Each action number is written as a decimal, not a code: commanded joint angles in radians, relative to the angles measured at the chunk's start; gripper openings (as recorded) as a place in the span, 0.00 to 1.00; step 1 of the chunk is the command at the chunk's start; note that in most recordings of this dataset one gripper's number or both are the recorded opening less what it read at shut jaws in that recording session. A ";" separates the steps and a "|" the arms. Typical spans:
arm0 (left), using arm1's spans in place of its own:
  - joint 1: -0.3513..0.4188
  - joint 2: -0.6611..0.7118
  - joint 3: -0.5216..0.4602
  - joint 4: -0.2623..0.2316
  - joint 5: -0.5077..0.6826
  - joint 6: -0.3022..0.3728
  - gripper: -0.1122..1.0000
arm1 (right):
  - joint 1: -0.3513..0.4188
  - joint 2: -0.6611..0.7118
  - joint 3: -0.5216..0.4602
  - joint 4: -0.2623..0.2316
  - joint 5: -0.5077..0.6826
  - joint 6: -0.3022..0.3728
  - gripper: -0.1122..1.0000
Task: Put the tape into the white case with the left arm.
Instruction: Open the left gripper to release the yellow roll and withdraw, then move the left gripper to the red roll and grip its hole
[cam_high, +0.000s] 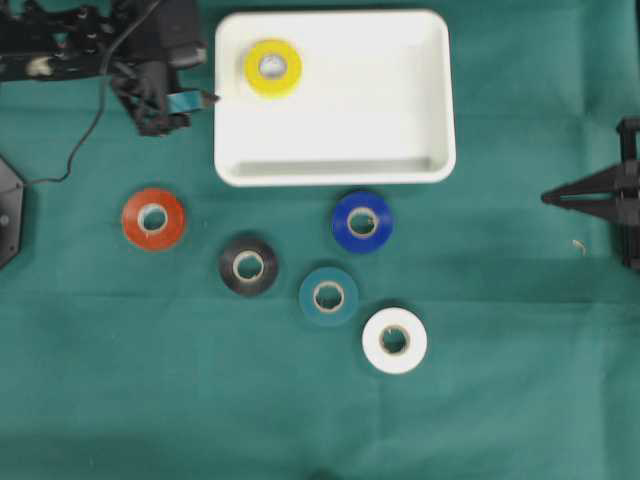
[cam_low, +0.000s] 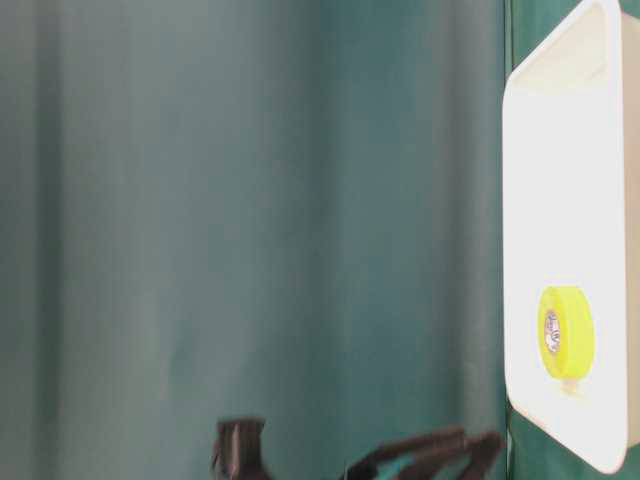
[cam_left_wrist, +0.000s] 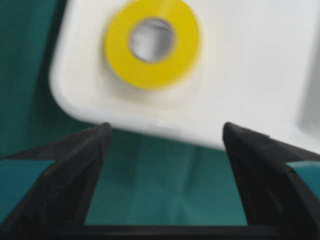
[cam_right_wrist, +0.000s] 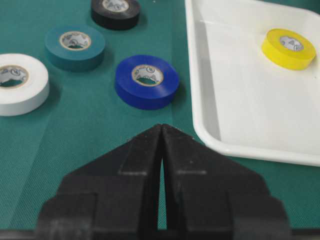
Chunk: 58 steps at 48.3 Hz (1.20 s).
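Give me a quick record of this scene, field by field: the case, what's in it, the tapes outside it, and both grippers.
case: white case on green cloth
in case: yellow tape, lying flat in a corner
outside case: red tape, black tape, blue tape, teal tape, white tape
left gripper: open, empty, just outside the case rim
right gripper: shut, empty, away from the tapes

Tape (cam_high: 272, 68) in case (cam_high: 334, 97) corner

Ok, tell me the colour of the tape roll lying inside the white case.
Yellow tape roll; the overhead view shows it best.
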 joint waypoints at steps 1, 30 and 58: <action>-0.031 -0.077 0.031 -0.003 0.017 -0.003 0.92 | -0.002 0.005 -0.011 -0.002 -0.005 0.000 0.02; -0.209 -0.466 0.267 -0.005 0.140 -0.109 0.92 | -0.002 0.005 -0.008 -0.002 -0.005 0.002 0.02; -0.287 -0.584 0.291 -0.005 0.140 -0.110 0.92 | -0.002 0.003 -0.005 -0.002 -0.005 0.002 0.02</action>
